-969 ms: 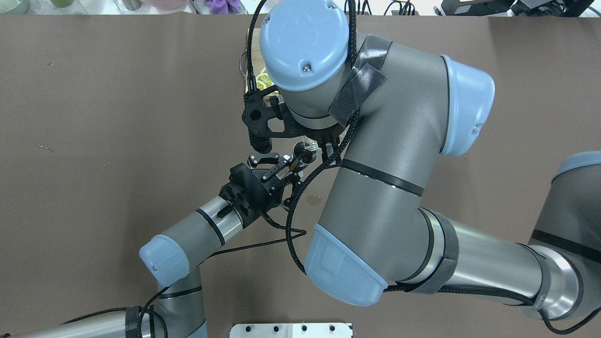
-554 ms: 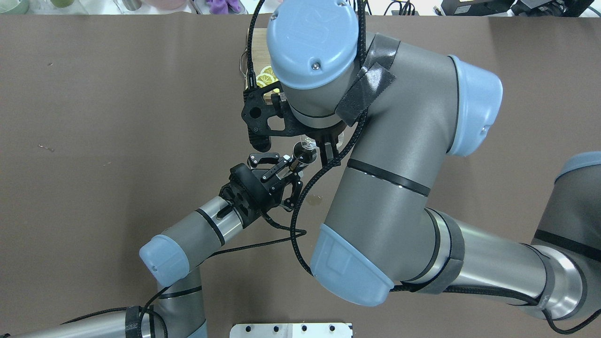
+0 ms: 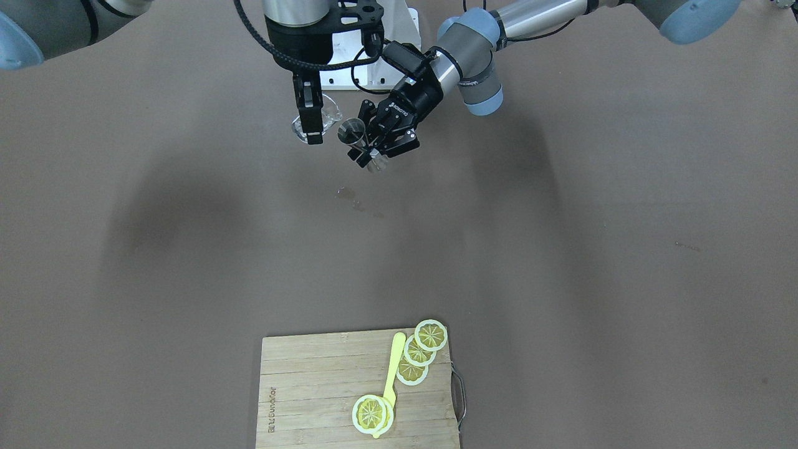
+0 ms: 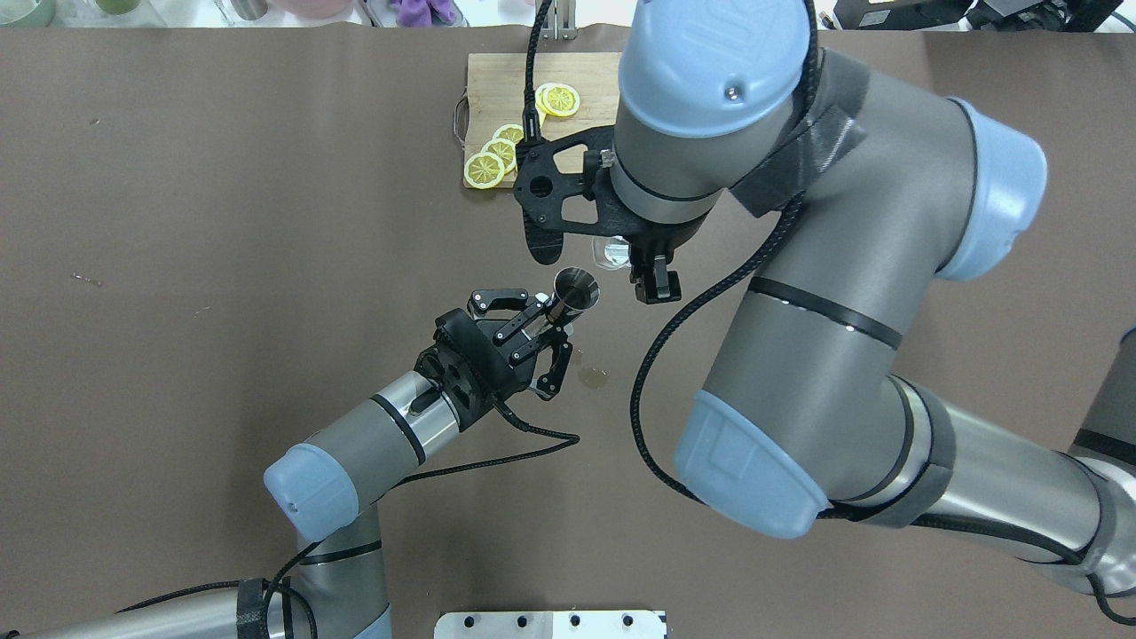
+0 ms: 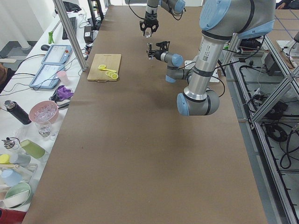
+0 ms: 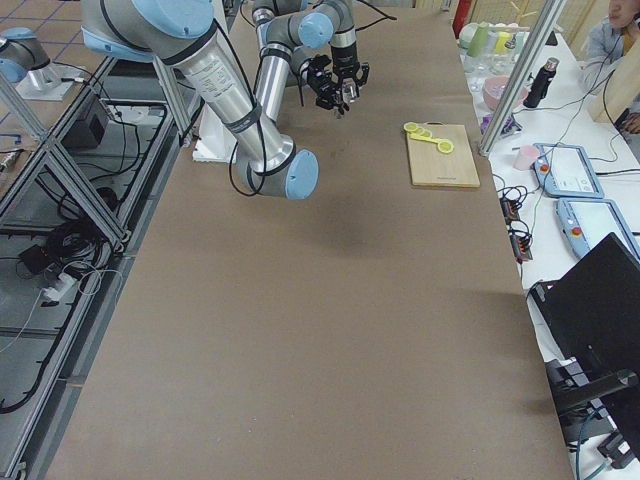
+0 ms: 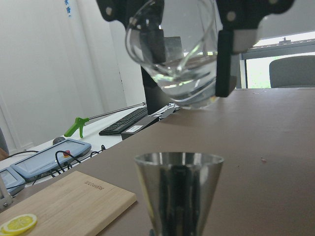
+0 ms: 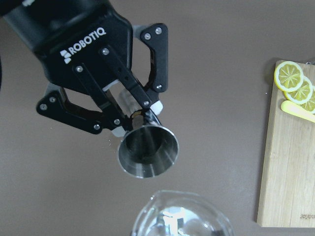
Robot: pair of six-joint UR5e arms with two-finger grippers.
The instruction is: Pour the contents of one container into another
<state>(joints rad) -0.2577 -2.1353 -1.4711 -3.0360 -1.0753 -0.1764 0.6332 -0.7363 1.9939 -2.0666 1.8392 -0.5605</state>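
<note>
Pitcher — right end effector grips | jigger — left end effector grips | board apart

Pitcher above, just beyond jigger; board farther.

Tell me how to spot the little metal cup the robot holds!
Start at the brown table. Over it, the left hand grips a jigger by its narrow neck. Unlike the clear glass pitcher beside it, it is shiny grey metal, not see-through.
</note>
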